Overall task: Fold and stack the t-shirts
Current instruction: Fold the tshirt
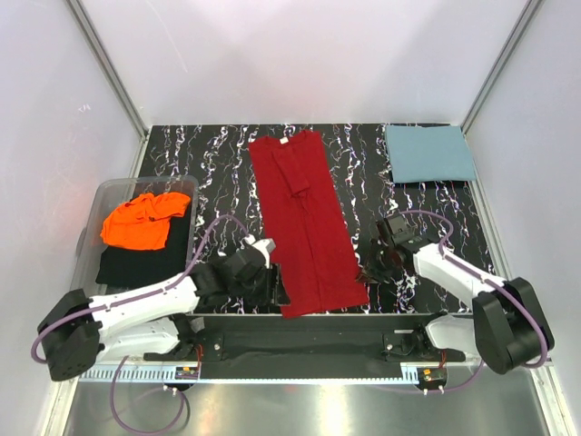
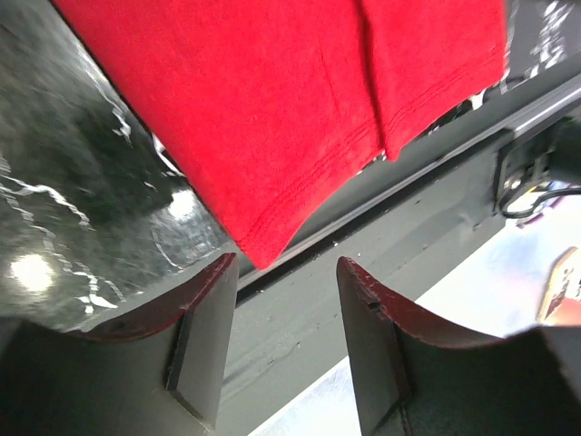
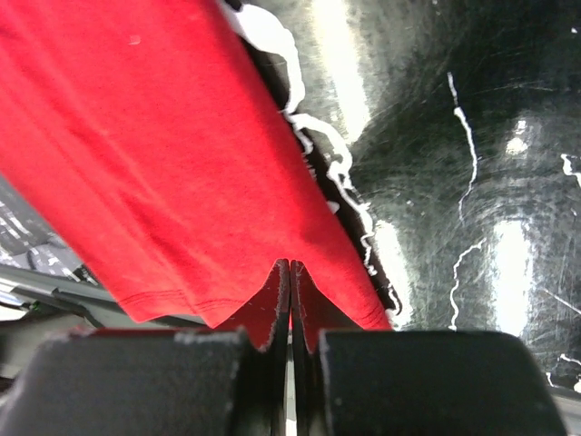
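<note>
The deep red t-shirt lies folded into a long strip down the middle of the table. My right gripper is at its near right corner. In the right wrist view the gripper is shut, and its tips meet on the red hem. My left gripper stands open just off the near left corner. The left wrist view shows nothing in that gripper, and the red corner lies just beyond the tips. The teal-blue t-shirt lies folded at the far right. The orange t-shirt is crumpled in a bin.
A clear plastic bin at the left holds the orange shirt on top of a black cloth. The table's near edge and a grey rail run just in front of the red shirt's hem. White walls enclose the table.
</note>
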